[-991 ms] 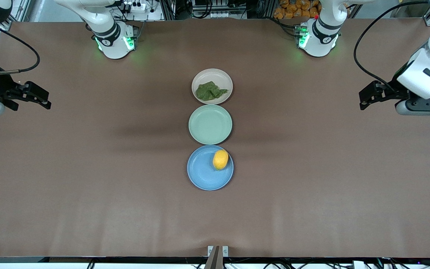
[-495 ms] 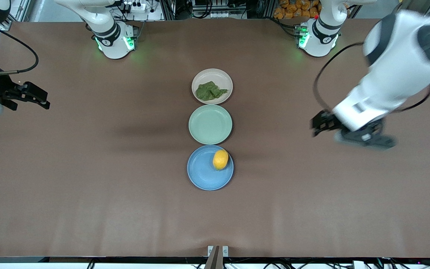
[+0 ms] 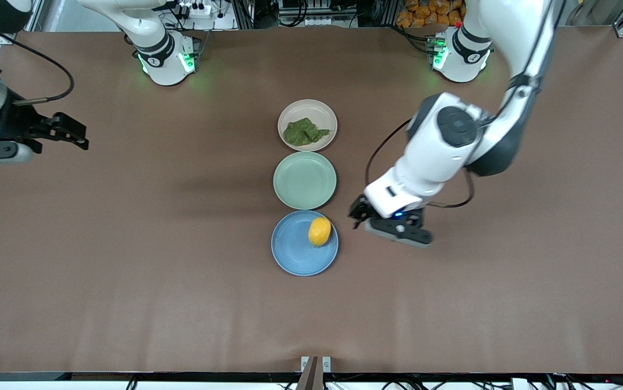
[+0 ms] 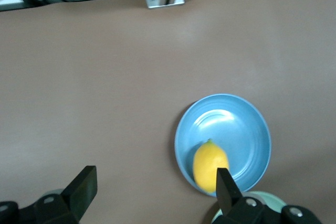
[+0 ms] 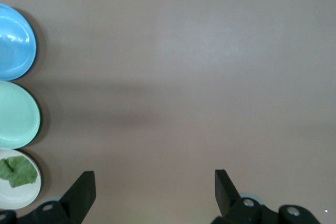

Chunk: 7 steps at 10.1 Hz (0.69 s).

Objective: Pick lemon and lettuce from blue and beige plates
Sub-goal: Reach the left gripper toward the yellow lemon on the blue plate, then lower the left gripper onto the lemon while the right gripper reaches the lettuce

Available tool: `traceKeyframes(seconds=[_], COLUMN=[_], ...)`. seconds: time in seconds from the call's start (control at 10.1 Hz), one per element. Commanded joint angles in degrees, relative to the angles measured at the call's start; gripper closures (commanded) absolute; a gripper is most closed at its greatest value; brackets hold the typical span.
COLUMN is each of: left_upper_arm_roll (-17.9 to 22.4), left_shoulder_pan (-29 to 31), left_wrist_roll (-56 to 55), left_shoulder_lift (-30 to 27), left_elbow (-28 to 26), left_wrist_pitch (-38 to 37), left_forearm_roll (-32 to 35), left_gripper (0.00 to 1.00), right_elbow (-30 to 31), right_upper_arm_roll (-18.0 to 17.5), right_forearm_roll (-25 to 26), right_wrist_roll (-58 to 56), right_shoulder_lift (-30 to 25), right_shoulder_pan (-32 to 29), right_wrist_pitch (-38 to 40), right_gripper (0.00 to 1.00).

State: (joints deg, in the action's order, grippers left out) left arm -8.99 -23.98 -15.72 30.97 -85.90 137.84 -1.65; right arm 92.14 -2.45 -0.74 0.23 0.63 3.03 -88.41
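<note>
Since swinging in, left gripper point(image 3: 355, 213) nears the lemon point(image 3: 319, 231).

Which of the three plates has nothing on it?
The green plate, the middle one of the row; the blue plate holds the lemon, the beige plate the lettuce.

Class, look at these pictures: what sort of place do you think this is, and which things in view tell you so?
Most likely a robotics lab set up for a test, not a kitchen. Two arm bases are bolted to a bare brown table, cables and equipment racks line its edge, and the only food on the table is a lemon and lettuce on plates in a row.
</note>
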Motion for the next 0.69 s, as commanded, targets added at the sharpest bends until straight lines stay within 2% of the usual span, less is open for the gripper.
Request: traceKeyframes(seconds=[0.0, 0.2, 0.4, 0.59], left_upper_arm_roll=[0.38, 0.38, 0.46, 0.82], left_shoulder_pan=[-3.59, -5.54, -7.91, -8.36], left_wrist_roll=[-1.51, -1.42, -1.51, -1.33], left_shoulder_lift=[6.44, 10.32, 14.1, 15.86], left_elbow=[2.23, 2.23, 2.23, 2.23], left_wrist_pitch=[7.67, 12.34, 16.21, 17.89], left_forearm_roll=[-0.99, -0.99, -0.99, -0.81], left_gripper=[0.0, 0.0, 0.0, 0.0], right_elbow=[0.5, 1.46, 3.56, 8.21], right_upper_arm_roll=[-0.28, -0.28, -0.28, -0.36], right_forearm_roll=[0.22, -5.39, -5.76, -8.73], right_wrist_roll=[1.51, 6.41, 15.01, 25.11], right_shoulder_lift=[1.56, 2.79, 3.15, 3.24], right_shoulder_pan=[4.08, 6.36, 12.23, 18.82], right_wrist_pitch=[1.66, 1.13, -0.79, -3.69], right_gripper=[0.0, 0.0, 0.0, 0.0])
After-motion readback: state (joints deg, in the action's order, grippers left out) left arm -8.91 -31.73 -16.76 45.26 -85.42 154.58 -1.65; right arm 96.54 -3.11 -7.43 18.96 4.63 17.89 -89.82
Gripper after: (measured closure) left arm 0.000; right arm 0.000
